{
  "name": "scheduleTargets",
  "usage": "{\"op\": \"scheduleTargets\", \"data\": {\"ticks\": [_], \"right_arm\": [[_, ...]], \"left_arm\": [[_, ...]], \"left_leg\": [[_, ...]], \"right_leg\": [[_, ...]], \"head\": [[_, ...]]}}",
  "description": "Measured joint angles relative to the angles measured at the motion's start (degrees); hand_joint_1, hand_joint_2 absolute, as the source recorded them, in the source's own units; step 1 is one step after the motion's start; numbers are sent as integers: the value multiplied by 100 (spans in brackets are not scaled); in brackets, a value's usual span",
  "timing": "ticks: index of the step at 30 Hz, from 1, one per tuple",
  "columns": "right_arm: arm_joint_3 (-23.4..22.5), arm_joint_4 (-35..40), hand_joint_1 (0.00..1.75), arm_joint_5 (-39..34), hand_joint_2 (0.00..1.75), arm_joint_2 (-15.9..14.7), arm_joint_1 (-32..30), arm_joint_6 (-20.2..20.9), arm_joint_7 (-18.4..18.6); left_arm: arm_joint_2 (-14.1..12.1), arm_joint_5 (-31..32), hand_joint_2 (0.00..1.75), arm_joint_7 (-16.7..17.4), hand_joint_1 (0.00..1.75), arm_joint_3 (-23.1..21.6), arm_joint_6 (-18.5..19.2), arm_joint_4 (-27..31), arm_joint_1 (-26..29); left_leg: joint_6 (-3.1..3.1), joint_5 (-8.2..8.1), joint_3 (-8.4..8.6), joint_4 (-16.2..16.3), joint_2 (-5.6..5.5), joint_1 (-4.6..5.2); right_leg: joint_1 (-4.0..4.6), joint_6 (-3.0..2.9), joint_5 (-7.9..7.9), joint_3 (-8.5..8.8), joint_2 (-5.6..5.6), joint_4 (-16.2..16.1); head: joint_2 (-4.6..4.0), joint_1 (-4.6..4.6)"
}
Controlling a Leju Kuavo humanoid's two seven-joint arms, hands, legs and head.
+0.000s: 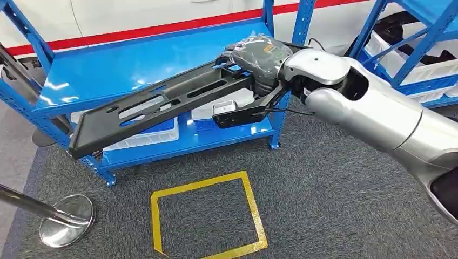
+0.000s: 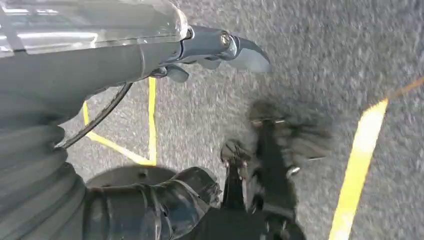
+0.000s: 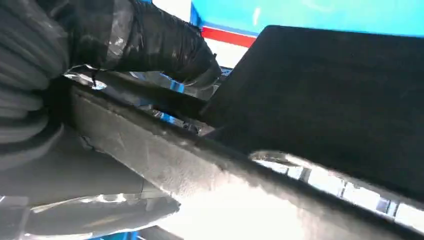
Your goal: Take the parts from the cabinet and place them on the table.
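One long black slotted part (image 1: 162, 105), gripped at its right end by the right hand (image 1: 258, 56), slants down leftward before the blue cabinet (image 1: 135, 65); left hand (image 2: 220, 47) hangs holding nothing, fingers apart, over grey carpet (image 2: 325, 60).

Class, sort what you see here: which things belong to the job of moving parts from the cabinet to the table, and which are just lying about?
Belongs to the job:
- long black part, gripped by the right hand
- blue cabinet
- white trays on its lower shelf

Just lying about:
- yellow floor square
- chrome stanchion base
- neighbouring blue rack
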State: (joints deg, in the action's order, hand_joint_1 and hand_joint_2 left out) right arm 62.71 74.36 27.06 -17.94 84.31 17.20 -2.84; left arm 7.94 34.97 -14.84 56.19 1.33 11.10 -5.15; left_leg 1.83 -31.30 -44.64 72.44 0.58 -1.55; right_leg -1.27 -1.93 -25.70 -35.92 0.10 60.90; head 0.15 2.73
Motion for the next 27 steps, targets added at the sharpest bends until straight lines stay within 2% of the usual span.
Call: {"op": "scheduleTargets", "data": {"ticks": [1,2,3,5,6,7,8,10,11,12,13,15,16,17,18,19,20,21,22,23,24,26,27], "right_arm": [[2,0,175,0,175,0,-13,-2,0],[5,0,175,0,175,0,-30,-2,0],[5,0,175,0,175,0,-36,-4,0],[4,0,175,0,175,0,-33,-24,0],[4,2,175,0,175,0,-34,-37,0],[-2,2,175,15,175,-4,-33,-57,6],[-2,4,175,20,175,-4,-45,-85,20],[-2,9,175,20,175,-7,-62,-101,24],[-2,9,175,20,175,-13,-64,-107,26],[-2,7,175,33,175,-59,-76,-120,44],[0,7,175,44,175,-61,-77,-116,50],[33,-40,175,193,175,-44,-69,31,164],[77,-110,175,276,175,0,-57,99,217],[156,-274,175,403,175,132,-42,138,284],[225,-484,175,496,175,305,-30,162,354],[265,-641,175,558,175,438,-10,177,389],[324,-875,175,630,175,593,64,190,431],[387,-1116,175,690,175,790,141,221,474],[418,-1260,175,726,175,939,239,241,483],[442,-1450,175,741,175,1115,303,249,494],[465,-1636,175,741,175,1184,346,256,492],[514,-1864,175,741,175,1336,385,258,468],[542,-1979,175,741,175,1364,401,258,463]], "left_arm": [[0,0,175,0,0,0,0,0,-3],[-5,0,175,-2,0,0,0,0,-4],[-7,0,175,0,0,0,-9,0,-4],[-7,0,175,0,0,2,-33,0,-6],[-11,0,175,0,0,4,-39,0,-20],[-22,0,175,0,0,4,-50,0,-17],[-24,7,175,0,0,7,-50,0,-16],[-35,7,175,0,0,18,-50,0,-24],[-35,11,175,0,0,28,-50,0,-24],[-31,20,175,0,0,33,-50,0,-34],[-31,26,175,2,0,33,-50,0,-32],[-31,92,175,26,0,33,-52,0,-42],[-31,120,175,46,0,33,-59,0,-53],[-31,166,175,83,0,35,-72,0,-64],[-31,194,175,98,0,35,-68,0,-86],[-31,232,175,114,0,35,-66,0,-114],[-29,254,175,131,0,33,-59,0,-161],[-11,286,175,153,0,33,-48,0,-188],[13,306,175,177,0,31,-41,0,-211],[20,328,175,186,0,31,-28,0,-221],[20,332,175,190,0,28,-24,0,-234],[35,334,175,199,0,26,-22,0,-226],[35,337,175,199,0,26,-20,0,-224]], "left_leg": [[4,-64,-20,316,-1,0],[-2,9,60,419,-2,0],[-19,180,260,265,-3,2],[-87,471,943,-615,-13,8],[-126,364,1253,-1127,-33,19],[-138,262,1459,-1397,-68,58],[-142,259,1460,-1467,-77,76],[-174,352,1416,-1472,-85,107],[-210,440,1377,-1582,-71,98],[-244,533,1395,-1624,-6,54],[-330,601,1329,-1651,-5,56],[-351,710,1158,-1613,2,66],[-354,760,1072,-1585,2,74],[-352,810,981,-1554,4,80],[-344,858,891,-1524,8,83],[-340,897,810,-1492,10,84],[-321,968,674,-1433,9,89],[-298,1006,593,-1388,8,90],[-259,1041,496,-1328,2,120],[-230,1089,464,-1307,22,116],[-202,1153,462,-1330,20,122],[-150,1297,439,-1399,8,104],[-118,1264,384,-1402,-13,89]], "right_leg": [[7,2,52,-70,0,7],[12,6,106,-139,-2,8],[14,13,164,-204,-1,7],[14,45,251,-301,8,5],[10,70,280,-315,3,3],[34,117,324,-338,-5,-3],[4,162,377,-336,-25,-42],[-21,228,494,-328,-30,-134],[12,282,545,-332,0,-166],[-7,288,373,-376,-1,-114],[-2,276,36,-455,-6,127],[3,270,-634,-683,-5,1023],[5,273,-803,-763,-6,1438],[4,273,-811,-766,-7,1698],[4,264,-674,-659,-8,1690],[5,252,-514,-506,-8,1544],[10,215,-269,-138,-8,1079],[22,179,-236,168,-7,668],[72,157,-452,504,-11,174],[66,150,-535,549,-7,-14],[79,149,-475,508,-3,0],[93,77,-386,432,-13,-1],[48,24,-287,383,-63,-39]], "head": [[0,2],[0,0],[-2,0],[0,2],[0,0],[0,0],[0,0],[0,0],[0,-2],[0,-7],[-2,-9],[0,-7],[0,-7],[-2,-7],[0,-7],[0,-7],[0,-7],[0,-7],[0,-7],[0,9],[0,-5],[0,-5],[-2,-5]]}}
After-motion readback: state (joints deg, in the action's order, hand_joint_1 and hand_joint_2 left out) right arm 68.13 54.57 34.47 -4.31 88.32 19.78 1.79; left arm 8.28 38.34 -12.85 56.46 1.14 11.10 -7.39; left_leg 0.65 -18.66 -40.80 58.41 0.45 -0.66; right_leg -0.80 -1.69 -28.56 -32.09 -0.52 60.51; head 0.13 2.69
